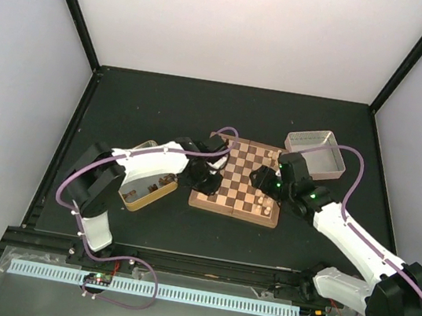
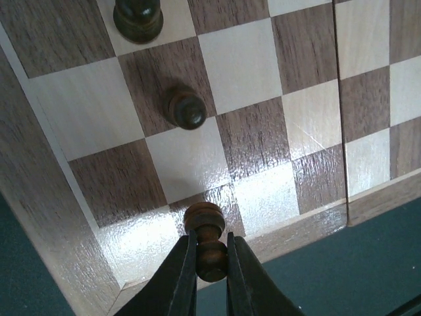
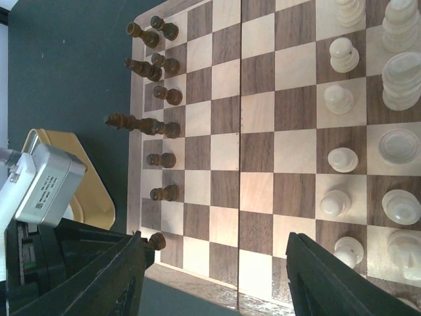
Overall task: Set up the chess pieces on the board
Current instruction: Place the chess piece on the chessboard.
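1. The left gripper is clamped on a dark piece, upright at the edge square next to the board's corner square.
2. The right gripper is over the board's right half, jaws wide apart and nothing between them.
3. More dark chess pieces line one side of the board; pale cream pieces line the other.
4. A gold tin lies just left of the board. A silver tin sits at its far right corner.

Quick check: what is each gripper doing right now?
Left gripper: shut on a small dark brown wooden chess piece.
Right gripper: open, empty, above the checkered wooden chessboard.
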Tool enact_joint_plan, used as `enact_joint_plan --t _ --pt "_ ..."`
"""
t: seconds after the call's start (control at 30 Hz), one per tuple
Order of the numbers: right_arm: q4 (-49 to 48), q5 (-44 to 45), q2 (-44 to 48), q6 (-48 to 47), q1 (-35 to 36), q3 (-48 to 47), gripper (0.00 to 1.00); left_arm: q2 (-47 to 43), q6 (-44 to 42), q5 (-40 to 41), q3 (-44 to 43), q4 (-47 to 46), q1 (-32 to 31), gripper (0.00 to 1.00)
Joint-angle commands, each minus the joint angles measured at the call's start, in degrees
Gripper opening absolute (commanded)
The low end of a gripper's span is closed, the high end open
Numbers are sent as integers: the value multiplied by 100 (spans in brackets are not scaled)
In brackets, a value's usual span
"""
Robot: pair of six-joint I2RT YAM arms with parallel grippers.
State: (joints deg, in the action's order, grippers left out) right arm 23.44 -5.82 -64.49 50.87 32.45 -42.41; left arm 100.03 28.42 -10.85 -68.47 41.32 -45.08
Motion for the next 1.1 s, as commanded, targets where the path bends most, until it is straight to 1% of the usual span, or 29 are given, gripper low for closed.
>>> enact_joint_plan --t 0.0,0.27,0.47,0.83,0.87,0.97,1.0,1.07 --pt "11 228 120 -251 -50 31 59 302 -65 169 -516 550 -36 4" --pt "68 246 219 -274 -59 114 60 745 -131 234 -966 806 -27 5" --pt "64 262 280 -231 -63 146 60 856 -198 294 -1045 844 -27 9" --pt "60 182 270 -157 -57 192 60 1005 -304 367 -1221 901 -19 13" --pt "70 172 280 -157 -61 190 60 1002 -304 365 -1207 904 -23 15" --pt "73 156 297 -156 -63 190 61 946 -297 367 -1158 938 -23 34" --pt "73 152 301 -159 -63 190 61 902 -291 368 -1139 939 -20 39" --pt "81 128 315 -157 -59 183 61 766 -270 379 -1086 933 -18 44"
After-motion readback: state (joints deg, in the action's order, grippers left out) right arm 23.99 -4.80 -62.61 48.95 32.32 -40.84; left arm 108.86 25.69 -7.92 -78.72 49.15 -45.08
